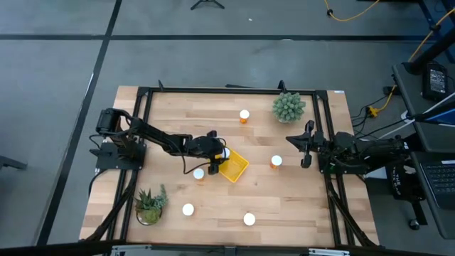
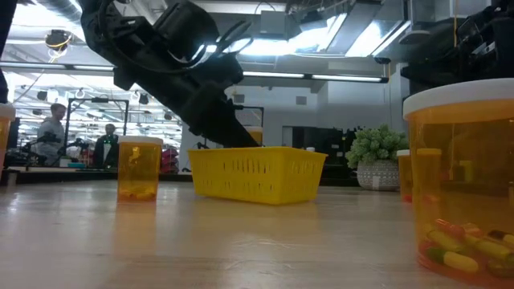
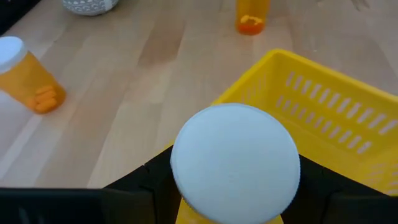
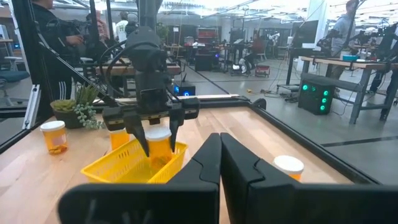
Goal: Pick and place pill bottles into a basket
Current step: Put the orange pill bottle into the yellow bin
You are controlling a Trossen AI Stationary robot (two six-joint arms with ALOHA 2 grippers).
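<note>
One pill bottle (image 1: 225,151) is in the left gripper (image 1: 222,152) right now, and you have it at the rim of the yellow basket (image 1: 234,168), near the middle of the table (image 1: 284,206). In the right wrist view the two fingers are clamped on the orange body of this bottle (image 4: 158,144), which hangs upright just inside the far wall of the basket. So I judge the step in hand is the placing of this bottle.

The next move, I think, asks you to bring the bottle a little lower and more over the basket floor, then to release the fingers. If you release too close to the wall, the bottle could tip on the rim.

Five other bottles stand on the table: one just beside the basket (image 1: 199,173) on the left arm's side, one toward the far edge (image 1: 244,114), one between the basket and the right arm (image 1: 276,161), and two near the near edge (image 1: 188,209) (image 1: 249,219). I see none lying inside the basket, though its floor is partly hidden.

Your left arm reaches out from the left edge, stretched low toward the centre, with the wrist turned down. The right gripper (image 1: 306,144) waits near the right edge, its fingers pressed together on nothing.
</note>
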